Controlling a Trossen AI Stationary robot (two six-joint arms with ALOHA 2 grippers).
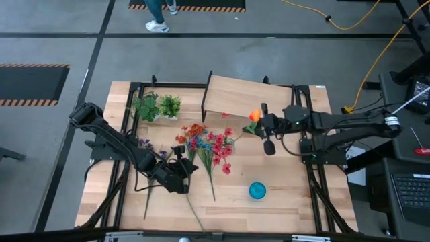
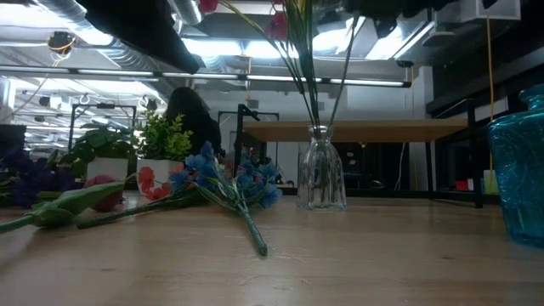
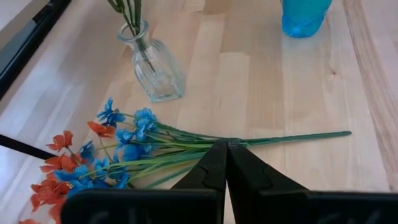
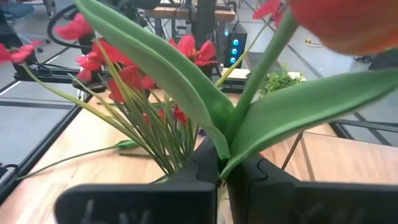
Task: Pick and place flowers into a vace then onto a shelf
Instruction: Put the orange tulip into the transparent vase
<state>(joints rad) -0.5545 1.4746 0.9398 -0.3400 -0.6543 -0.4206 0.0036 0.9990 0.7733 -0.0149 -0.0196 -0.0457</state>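
My right gripper (image 1: pixel 259 126) hovers near the shelf (image 1: pixel 235 95), shut on an orange-blossomed flower (image 1: pixel 254 115). A clear glass vase (image 2: pixel 321 178) stands on the table with red-blossomed stems (image 4: pixel 134 81) in it. A bunch of blue flowers (image 3: pixel 130 149) lies flat on the table next to orange ones (image 3: pixel 56 180). My left gripper (image 3: pixel 227 144) is shut above that bunch's stems and touches nothing; in the low view the bunch (image 2: pixel 229 183) lies with no finger on it. Purple flowers (image 1: pixel 144 143) lie farther left. My right gripper pinches the flower's green stem (image 4: pixel 227 146) between its two fingers, just where two broad leaves (image 4: pixel 155 68) branch off. It comes from the table's right side. The flower is lifted clear, and its stem, leaves and blossom (image 4: pixel 348 25) stick out past the fingertips.
Two small potted plants (image 1: pixel 158 106) stand at the far left, beside the shelf. A blue glass vessel (image 1: pixel 257 191) stands near the table's near right. Another flower with a red bud (image 2: pixel 98 194) lies on the table. A person's legs (image 1: pixel 158 17) show beyond the far edge.
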